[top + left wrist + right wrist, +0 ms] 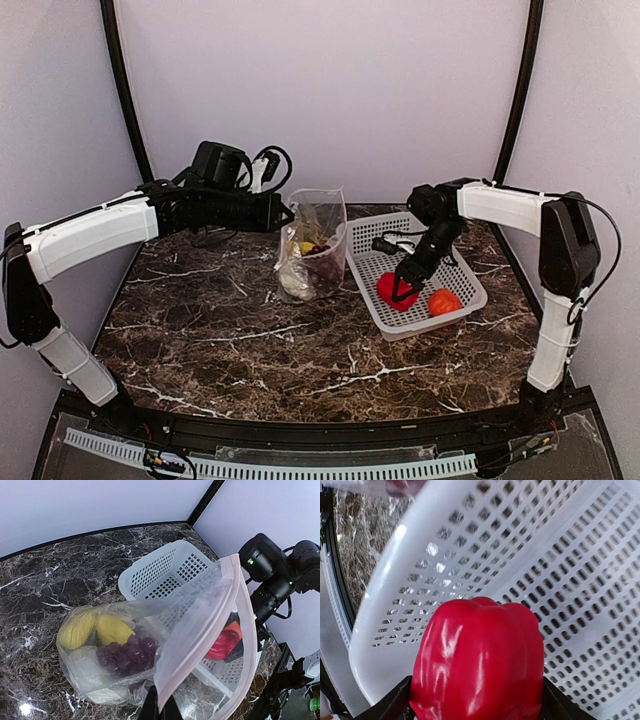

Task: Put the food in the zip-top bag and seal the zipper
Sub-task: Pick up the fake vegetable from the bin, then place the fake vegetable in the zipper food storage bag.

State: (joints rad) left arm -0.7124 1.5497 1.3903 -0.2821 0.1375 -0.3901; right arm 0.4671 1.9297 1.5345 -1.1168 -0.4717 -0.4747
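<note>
The clear zip-top bag (313, 250) stands open at mid-table, left of the white basket (462, 271). My left gripper (160, 706) is shut on the bag's pinkish zipper rim (200, 645) and holds the mouth up. Inside the bag lie two yellow pieces (95, 629), the purple grapes (127, 652) and the white cauliflower (92, 672). My right gripper (402, 290) is down in the basket, its jaws closed against both sides of the red pepper (479, 662), also seen from above (393, 289). The orange-red tomato (444, 301) sits in the basket beside it.
The basket's perforated wall (470, 550) curves close behind the pepper. Dark marble table (250, 340) spreads in front of the bag and basket. Grey walls and black corner posts (125, 100) enclose the back and sides.
</note>
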